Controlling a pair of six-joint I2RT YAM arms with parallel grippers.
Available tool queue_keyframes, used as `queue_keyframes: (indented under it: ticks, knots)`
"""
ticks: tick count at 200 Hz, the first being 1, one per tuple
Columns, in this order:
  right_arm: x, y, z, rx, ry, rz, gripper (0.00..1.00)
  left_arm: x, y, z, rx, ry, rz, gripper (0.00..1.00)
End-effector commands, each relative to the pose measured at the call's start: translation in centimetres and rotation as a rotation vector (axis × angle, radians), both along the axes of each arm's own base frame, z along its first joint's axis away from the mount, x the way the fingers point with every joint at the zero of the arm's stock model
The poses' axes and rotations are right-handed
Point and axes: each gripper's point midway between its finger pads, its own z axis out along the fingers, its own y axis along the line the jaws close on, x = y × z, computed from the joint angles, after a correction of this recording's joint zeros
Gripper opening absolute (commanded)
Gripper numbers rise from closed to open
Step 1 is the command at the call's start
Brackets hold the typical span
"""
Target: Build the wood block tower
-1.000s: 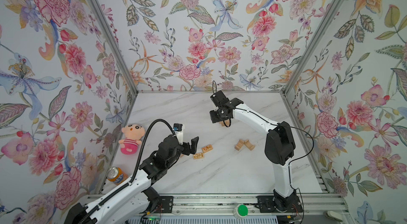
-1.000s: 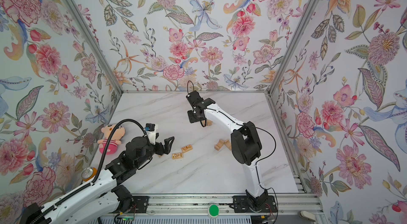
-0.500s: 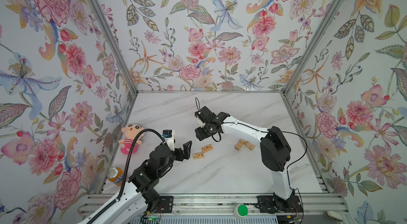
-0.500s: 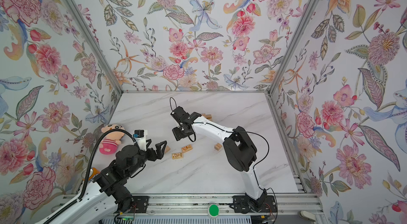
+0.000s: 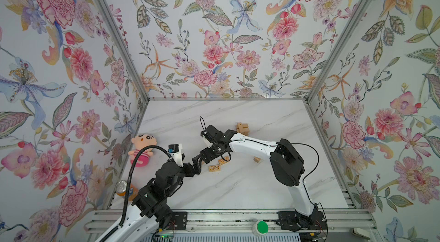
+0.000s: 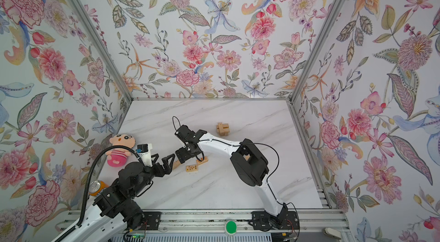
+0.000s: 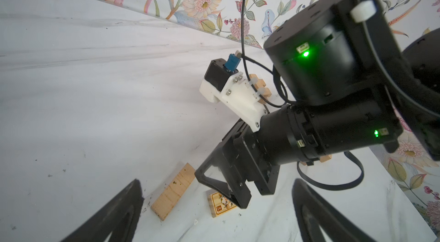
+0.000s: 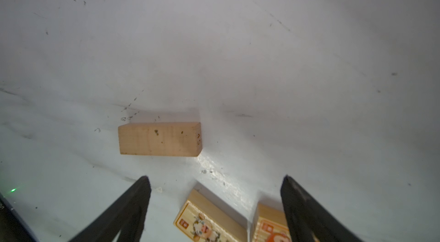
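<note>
Marble tabletop enclosed by floral walls, with the build under way. You see the tower, a small crisscrossed stack of wood blocks, standing free toward the rear and just behind the right forearm. The right gripper, which a second ago was up at that stack, has swung forward to the loose pieces. Its jaws now stand wide with nothing between them. Read this as a block probably just delivered and the next fetch beginning. Ahead of this gripper a plain wood block lies flat on the marble. A cartoon-printed block and an orange-printed block lie closer to its fingers. The left gripper is spread wide and empty, just beside the plain block. It has drawn back slightly toward its base compared with a second ago. A further block shows under the right forearm, where a pair earlier lay in plain view. The arm now covers part of that spot.
</note>
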Motion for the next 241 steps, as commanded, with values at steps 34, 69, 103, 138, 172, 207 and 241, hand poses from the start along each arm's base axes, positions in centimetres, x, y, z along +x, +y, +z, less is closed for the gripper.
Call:
queue_keyframes:
  ticks: [34,69,103,138,172,207,241]
  knots:
    - [-1.0,2.9,-0.2,0.024,-0.002,0.012,0.88,-0.1,0.9,-0.5,0.002,0.011,0.035,0.99]
    - [-1.4,3.7,-0.7,0.011,-0.019,0.019,0.88,-0.2,1.1,-0.6,0.001,0.007,0.043,0.99]
    - [-1.6,3.8,-1.4,-0.002,-0.012,0.011,0.88,-0.5,1.4,-0.6,-0.004,0.006,0.05,0.99]
    - [-1.8,3.8,-1.6,-0.014,-0.02,0.013,0.87,-0.5,1.4,-0.5,-0.009,0.005,0.049,0.99]
    - [-2.1,3.8,-2.2,-0.031,-0.021,0.011,0.83,-0.6,1.4,-0.5,-0.018,0.007,0.047,0.99]
    - [-2.3,4.1,-2.5,-0.054,-0.032,0.016,0.81,-0.8,1.6,-0.4,-0.031,0.001,0.048,0.99]
    - [-2.9,4.7,-2.7,-0.058,-0.032,0.026,0.81,-0.8,1.6,-0.2,-0.034,-0.004,0.047,0.99]
